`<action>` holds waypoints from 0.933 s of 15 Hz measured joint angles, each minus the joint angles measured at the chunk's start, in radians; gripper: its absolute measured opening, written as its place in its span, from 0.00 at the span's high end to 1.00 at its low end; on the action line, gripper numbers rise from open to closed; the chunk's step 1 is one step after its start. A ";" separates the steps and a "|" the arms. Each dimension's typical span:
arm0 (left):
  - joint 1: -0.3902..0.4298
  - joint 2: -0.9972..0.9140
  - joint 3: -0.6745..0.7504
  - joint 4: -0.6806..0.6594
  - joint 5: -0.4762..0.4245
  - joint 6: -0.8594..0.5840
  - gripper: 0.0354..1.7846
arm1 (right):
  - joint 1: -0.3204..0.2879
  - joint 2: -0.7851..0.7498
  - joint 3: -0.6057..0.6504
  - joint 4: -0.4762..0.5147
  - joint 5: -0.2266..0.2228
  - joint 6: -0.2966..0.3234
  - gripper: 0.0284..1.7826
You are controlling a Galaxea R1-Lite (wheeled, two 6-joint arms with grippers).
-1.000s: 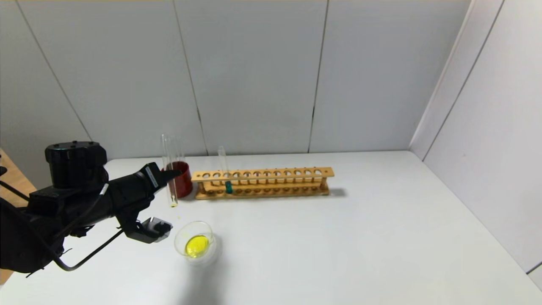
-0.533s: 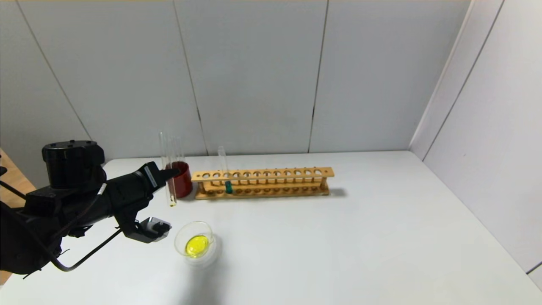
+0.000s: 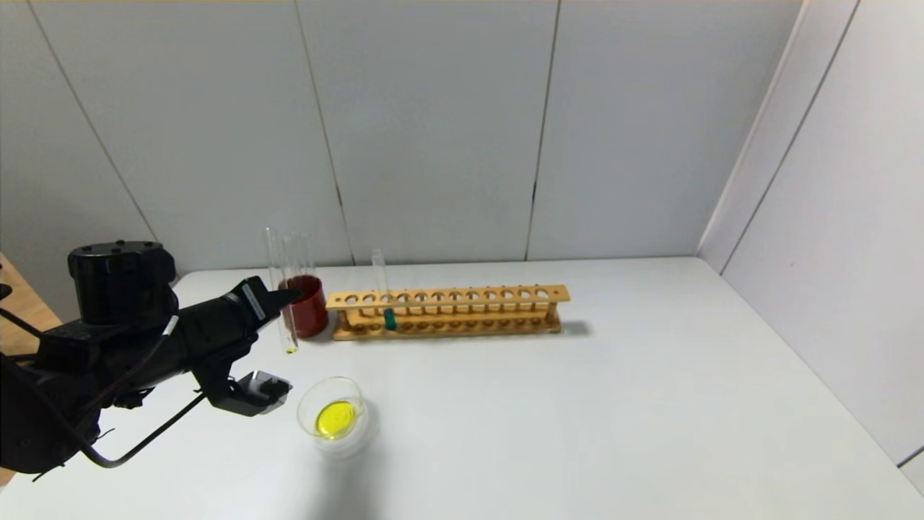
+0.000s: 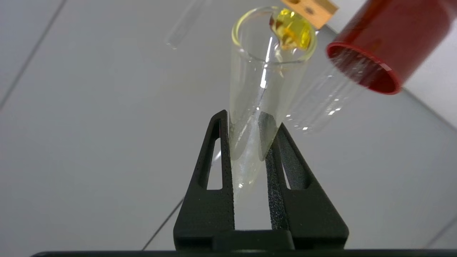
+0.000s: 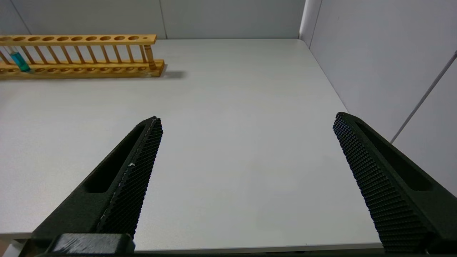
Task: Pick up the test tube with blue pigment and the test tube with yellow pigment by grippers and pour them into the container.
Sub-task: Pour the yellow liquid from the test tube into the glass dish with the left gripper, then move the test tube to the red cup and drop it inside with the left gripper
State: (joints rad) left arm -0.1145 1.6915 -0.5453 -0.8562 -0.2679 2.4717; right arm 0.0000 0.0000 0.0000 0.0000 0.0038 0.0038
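Even, bright overhead light, soft shadows beside the rack, perhaps slight softness.

Wooden rack mid-table; red cup touching rack's left end.

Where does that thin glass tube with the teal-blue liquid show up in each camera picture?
Head view: the thin clear glass tube with teal-blue liquid stands upright near the left end of the long wooden tube rack.
Left wrist view: clear upper end at the top edge, left of centre.
Right wrist view: upper left corner.
Shared landmark: the rack.
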 joint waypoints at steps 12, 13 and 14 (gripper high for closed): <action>-0.029 -0.171 -0.321 0.678 0.204 -1.315 0.84 | 0.000 0.000 0.000 0.000 0.000 0.000 0.02; -0.029 -0.196 -0.368 0.792 0.148 -1.451 0.84 | 0.000 0.000 0.000 0.000 0.000 0.000 0.02; -0.024 -0.221 -0.403 0.888 0.074 -1.594 0.84 | 0.000 0.000 0.000 0.000 0.000 0.000 0.02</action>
State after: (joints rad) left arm -0.1389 1.4702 -0.9487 0.0317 -0.1934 0.8774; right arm 0.0000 0.0000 0.0000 0.0000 0.0043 0.0038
